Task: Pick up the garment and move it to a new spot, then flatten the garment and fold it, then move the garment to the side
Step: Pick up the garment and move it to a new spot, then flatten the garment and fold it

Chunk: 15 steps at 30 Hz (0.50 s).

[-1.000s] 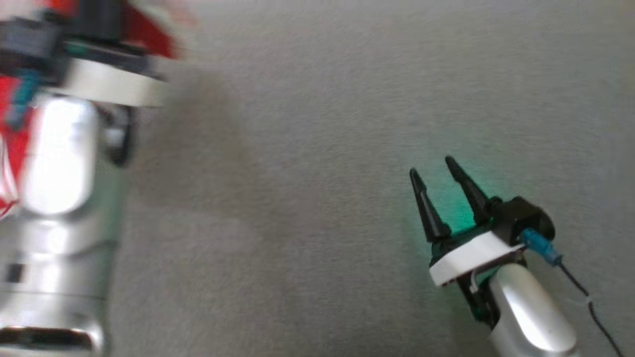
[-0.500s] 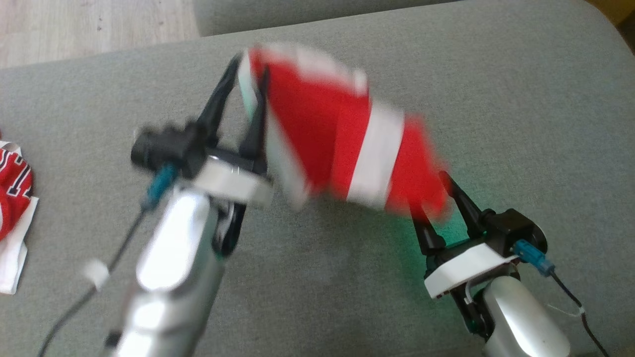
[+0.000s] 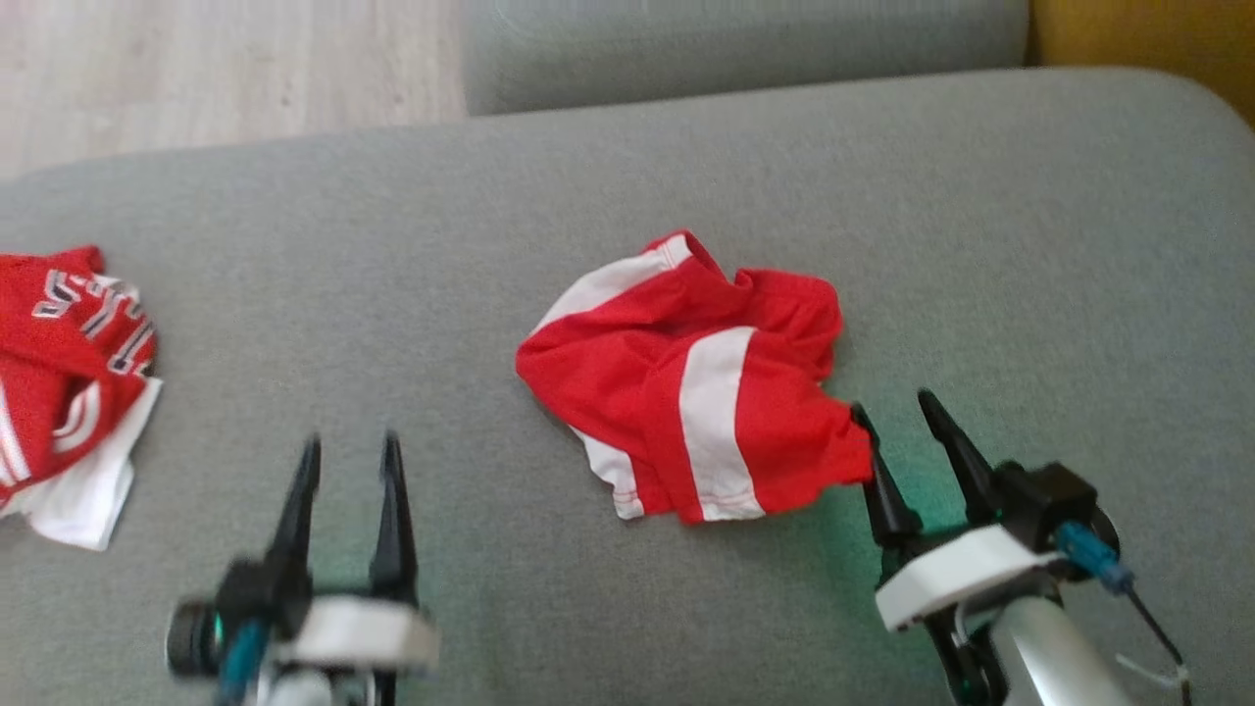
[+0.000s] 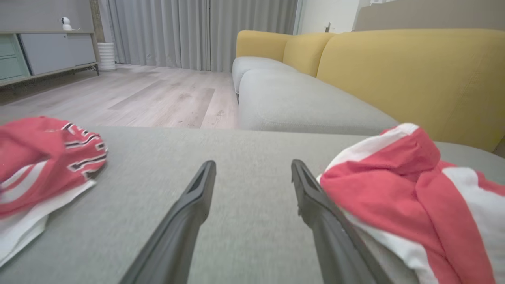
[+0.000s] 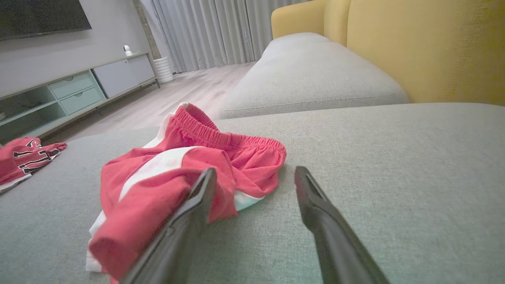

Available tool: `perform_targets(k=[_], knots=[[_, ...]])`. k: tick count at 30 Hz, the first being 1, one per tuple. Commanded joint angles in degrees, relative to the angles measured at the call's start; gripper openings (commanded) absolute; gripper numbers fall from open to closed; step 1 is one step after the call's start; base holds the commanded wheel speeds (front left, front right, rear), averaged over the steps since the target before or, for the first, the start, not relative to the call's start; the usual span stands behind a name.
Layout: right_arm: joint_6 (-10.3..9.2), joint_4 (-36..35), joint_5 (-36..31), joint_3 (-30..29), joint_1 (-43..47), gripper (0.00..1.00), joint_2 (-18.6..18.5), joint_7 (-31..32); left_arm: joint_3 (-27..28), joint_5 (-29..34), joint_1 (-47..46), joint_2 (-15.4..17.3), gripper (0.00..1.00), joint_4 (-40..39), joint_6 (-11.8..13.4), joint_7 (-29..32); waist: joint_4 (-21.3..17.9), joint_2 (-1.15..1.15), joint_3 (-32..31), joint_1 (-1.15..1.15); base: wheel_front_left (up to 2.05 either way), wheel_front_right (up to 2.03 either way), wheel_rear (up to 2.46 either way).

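Red shorts [image 3: 686, 412] crumpled on couch [image 3: 392, 245], nothing gripped.
My right claw [image 3: 890, 403] spread empty, its finger just beside the shorts' edge; my left claw [image 3: 351, 443] spread empty, well apart.

The left gripper [image 3: 351, 441] is holding its two dark fingers [image 3: 393, 520] spread wide and nearly parallel, pointing straight ahead of its white wrist collar [image 3: 358, 632]. The right gripper [image 3: 890, 403] is keeping its jaws equally wide, its fingers leaning slightly towards the left gripper, with the pale forearm [image 3: 1054, 657] angling away behind it and a blue-plugged cable [image 3: 1090, 556] hanging off its outer side
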Motion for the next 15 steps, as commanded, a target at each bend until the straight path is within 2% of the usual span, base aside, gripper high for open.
perform_targets(k=[1,7,15], knots=[[-0.04,-1.5,-0.2,0.9,-0.5,1.00,0.7,-0.2,2.2,0.5,-0.8,0.4,1.00,-2.2,-0.3,-0.3,0.9,0.00,-1.3,0.00,0.00,0.00,0.00],[-0.04,-1.2,-0.4,0.8,1.9,1.00,0.8,-0.2,2.3,-0.1,6.1,0.4,1.00,-4.1,-0.9,-0.3,1.7,0.00,-2.8,0.00,0.00,0.00,0.00],[-0.04,-3.1,-0.3,1.4,1.6,1.00,0.9,-0.2,-0.5,-0.9,6.4,0.4,1.00,-3.8,-0.7,-0.3,2.3,0.00,-2.1,0.00,0.00,0.00,0.00]])
